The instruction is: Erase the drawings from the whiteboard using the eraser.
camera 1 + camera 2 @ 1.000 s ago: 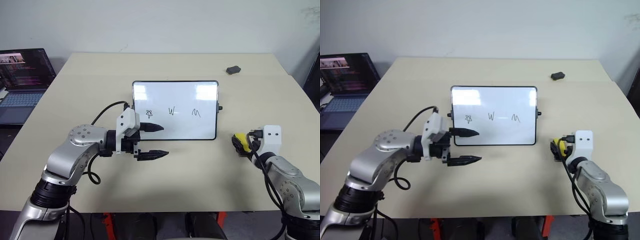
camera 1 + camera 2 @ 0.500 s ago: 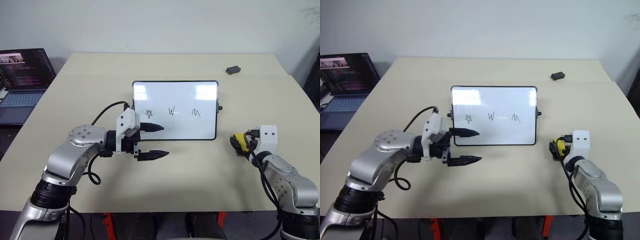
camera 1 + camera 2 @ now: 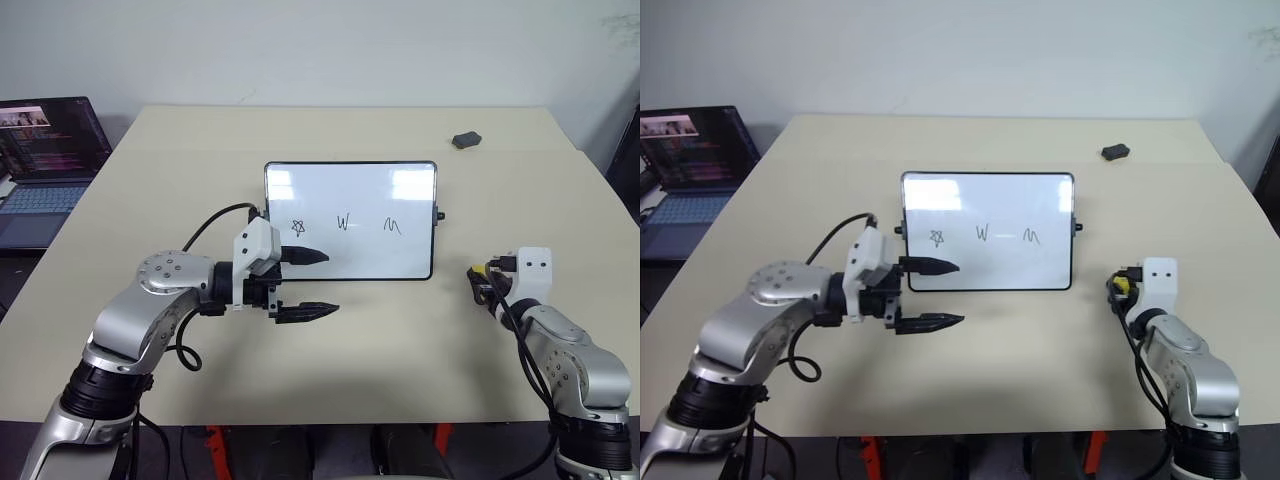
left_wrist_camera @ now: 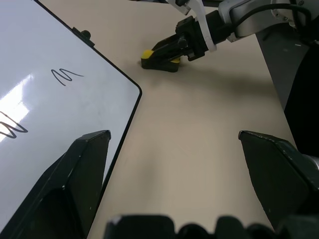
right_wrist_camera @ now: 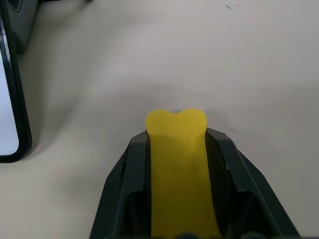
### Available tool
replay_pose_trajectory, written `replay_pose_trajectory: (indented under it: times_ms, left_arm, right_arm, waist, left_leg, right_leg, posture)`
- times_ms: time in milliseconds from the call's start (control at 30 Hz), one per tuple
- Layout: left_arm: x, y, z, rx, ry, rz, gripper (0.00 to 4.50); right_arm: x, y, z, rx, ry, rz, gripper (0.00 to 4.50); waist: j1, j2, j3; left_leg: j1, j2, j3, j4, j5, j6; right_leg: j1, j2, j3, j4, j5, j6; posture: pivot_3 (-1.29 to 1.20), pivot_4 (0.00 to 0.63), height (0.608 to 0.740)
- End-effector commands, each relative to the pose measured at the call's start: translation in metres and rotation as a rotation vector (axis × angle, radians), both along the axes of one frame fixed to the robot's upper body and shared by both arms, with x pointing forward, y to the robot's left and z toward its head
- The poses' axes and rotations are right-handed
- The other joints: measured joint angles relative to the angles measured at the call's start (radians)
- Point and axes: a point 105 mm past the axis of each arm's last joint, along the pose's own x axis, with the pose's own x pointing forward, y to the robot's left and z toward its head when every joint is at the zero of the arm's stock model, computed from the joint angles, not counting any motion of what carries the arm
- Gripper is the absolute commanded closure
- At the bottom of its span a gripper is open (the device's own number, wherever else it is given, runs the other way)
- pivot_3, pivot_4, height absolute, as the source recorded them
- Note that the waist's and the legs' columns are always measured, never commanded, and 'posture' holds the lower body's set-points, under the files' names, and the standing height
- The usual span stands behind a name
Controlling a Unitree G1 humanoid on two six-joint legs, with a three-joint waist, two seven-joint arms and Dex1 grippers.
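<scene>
Glossy whiteboard (image 3: 350, 220) stands on a smooth matt table (image 3: 380, 340).

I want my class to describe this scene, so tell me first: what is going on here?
A two-armed robot is set to wipe a whiteboard standing on a table. Its right hand has closed on the yellow eraser, to the right of the board and apart from it. The left hand hovers open over the board's near left corner. The drawings, a star, a W and a squiggle, are all unwiped.

Head stereo pair overlooks table (image 3: 400, 340); wrist cameras close.
</scene>
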Motion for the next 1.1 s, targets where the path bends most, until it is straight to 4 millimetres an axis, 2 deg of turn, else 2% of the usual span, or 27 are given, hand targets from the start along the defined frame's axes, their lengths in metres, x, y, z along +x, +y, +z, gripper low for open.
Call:
replay_pose_trajectory:
  times_ms: [33,100,167,233,333,400,500,700,967,1033,1100]
  left_arm:
    - [0.004,0.001,0.010,-0.022,-0.054,0.056,0.00]
    - [0.013,0.004,0.009,-0.019,-0.077,0.133,0.00]
    - [0.021,0.006,0.013,-0.062,-0.107,0.217,0.00]
    - [0.019,0.006,0.011,-0.085,-0.089,0.245,0.00]
    - [0.017,0.006,0.008,-0.078,-0.087,0.262,0.00]
    - [0.016,0.005,0.008,-0.089,-0.087,0.282,0.00]
    - [0.014,0.007,0.008,-0.092,-0.081,0.299,0.00]
    - [0.014,0.021,0.007,-0.082,-0.064,0.373,0.00]
    - [0.004,0.021,0.007,-0.094,-0.037,0.367,0.00]
    - [0.004,0.022,0.007,-0.091,-0.038,0.368,0.00]
    - [0.003,0.022,0.008,-0.090,-0.041,0.369,0.00]
  right_arm:
    - [0.002,-0.005,0.022,-0.005,-0.101,-0.006,3.37]
    - [0.000,-0.005,0.031,-0.016,-0.147,0.014,3.37]
    - [-0.005,-0.009,0.037,-0.150,-0.187,0.035,3.37]
    - [-0.008,-0.010,0.040,-0.262,-0.220,0.055,3.37]
    - [-0.003,-0.001,0.054,-0.294,-0.311,0.079,3.37]
    - [0.004,0.013,0.074,-0.289,-0.427,0.100,3.37]
    - [0.020,0.040,0.091,-0.241,-0.549,0.157,3.37]
    - [0.052,0.091,0.110,-0.249,-0.702,0.300,3.37]
    - [0.080,0.112,0.095,-0.296,-0.731,0.374,3.37]
    - [0.082,0.116,0.076,-0.322,-0.689,0.409,3.38]
    - [0.078,0.125,0.044,-0.367,-0.618,0.487,3.38]
  waist:
    - [0.000,0.000,0.000]
    - [0.001,0.000,0.000]
    - [0.001,0.000,0.000]
    - [0.001,0.000,0.000]
    - [-0.003,0.000,0.000]
    - [-0.006,0.000,0.000]
    - [-0.011,0.000,0.000]
    - [-0.008,0.000,0.000]
    - [0.002,0.000,0.000]
    - [0.000,0.000,0.000]
    - [-0.001,-0.001,-0.001]
  left_leg:
    - [0.000,0.000,0.000,0.000,0.000,0.000]
    - [0.000,0.000,0.000,0.000,0.000,0.000]
    - [0.000,0.000,0.000,0.000,0.000,0.000]
    - [0.000,-0.001,0.000,0.000,0.000,0.000]
    - [0.000,0.000,0.000,0.000,0.000,0.000]
    - [0.001,0.000,0.001,0.000,0.000,0.000]
    - [0.002,0.000,0.001,0.000,0.000,0.000]
    - [0.002,0.000,0.000,0.000,0.000,0.000]
    - [0.000,-0.001,0.000,0.001,0.000,0.000]
    - [0.000,0.000,0.000,0.001,0.000,0.000]
    - [0.002,0.000,0.000,0.000,0.000,0.000]
  right_leg:
    - [0.000,0.000,0.000,0.000,0.000,0.000]
    - [0.000,0.000,0.000,0.000,0.000,0.000]
    - [0.000,0.000,0.000,0.000,0.000,0.000]
    - [0.000,-0.001,0.000,0.000,0.000,0.000]
    - [0.000,-0.001,0.000,0.000,0.000,0.000]
    - [0.000,-0.001,0.001,0.001,0.000,0.000]
    - [0.000,0.000,0.001,0.002,0.000,0.000]
    - [0.000,0.000,0.000,0.001,0.000,0.000]
    - [0.000,-0.002,-0.001,0.000,0.000,0.000]
    - [0.000,-0.002,-0.001,0.000,0.000,0.000]
    - [0.001,-0.002,-0.001,0.001,0.000,0.000]
  posture:
    - [0.00,0.150,0.740]
    - [0.00,0.150,0.740]
    - [0.00,0.150,0.740]
    - [0.00,0.150,0.740]
    - [0.00,0.150,0.740]
    - [0.00,0.150,0.740]
    - [0.00,0.150,0.740]
    - [0.00,0.150,0.740]
    - [0.00,0.150,0.740]
    - [0.00,0.150,0.740]
    - [0.00,0.150,0.740]
